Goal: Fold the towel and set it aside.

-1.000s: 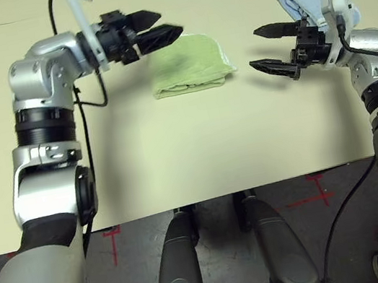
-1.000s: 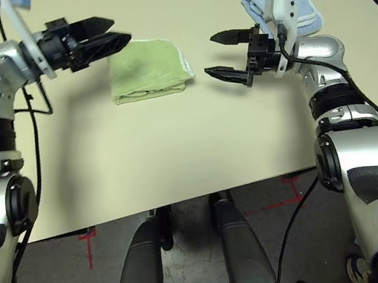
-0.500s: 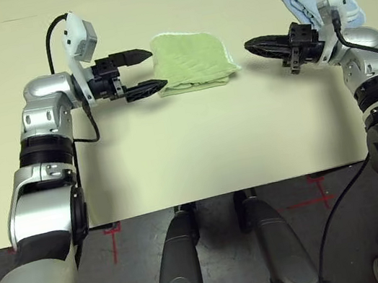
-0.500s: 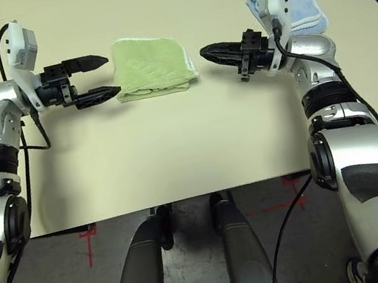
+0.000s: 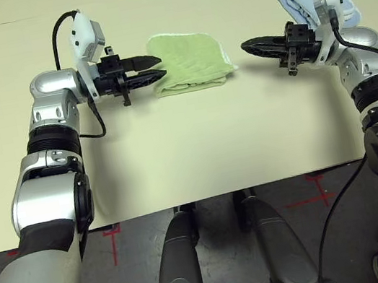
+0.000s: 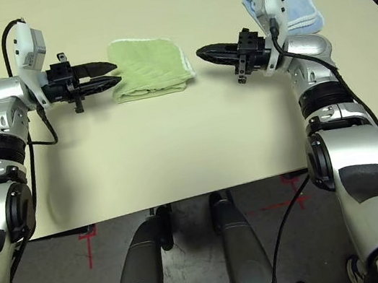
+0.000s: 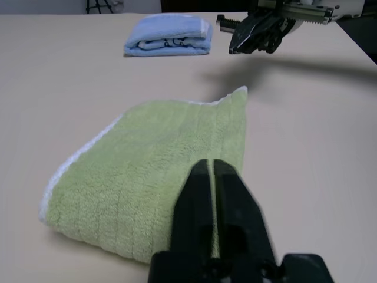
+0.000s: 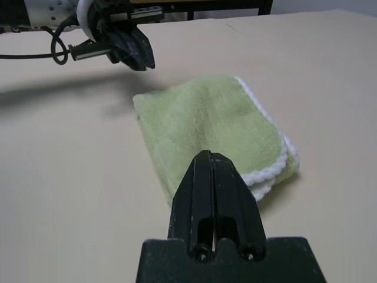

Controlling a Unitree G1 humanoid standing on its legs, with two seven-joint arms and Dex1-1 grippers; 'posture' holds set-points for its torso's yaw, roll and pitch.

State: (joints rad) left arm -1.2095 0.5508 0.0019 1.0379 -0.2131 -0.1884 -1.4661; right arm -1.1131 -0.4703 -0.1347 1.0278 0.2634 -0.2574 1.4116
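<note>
Item: towel (image 5: pixel 188 60), green, already folded into a compact pad, lying flat toward 12 o'clock on the table (image 5: pixel 199 154).

Left gripper (image 5: pixel 154 69) at the towel's 9 o'clock, right gripper (image 5: pixel 248 46) at its 3 o'clock: both are hovering level, the right's fingers pressed together on nothing, the left's nearly so, flanking it, probably lining up to move it aside.

Blue cloth (image 6: pixel 293 6), folded, is sitting apart at 2 o'clock.

Both arms are being held level and inward, the left gripper (image 5: pixel 153 71) nearly closed and right gripper (image 5: pixel 249 46) pressed closed.
</note>
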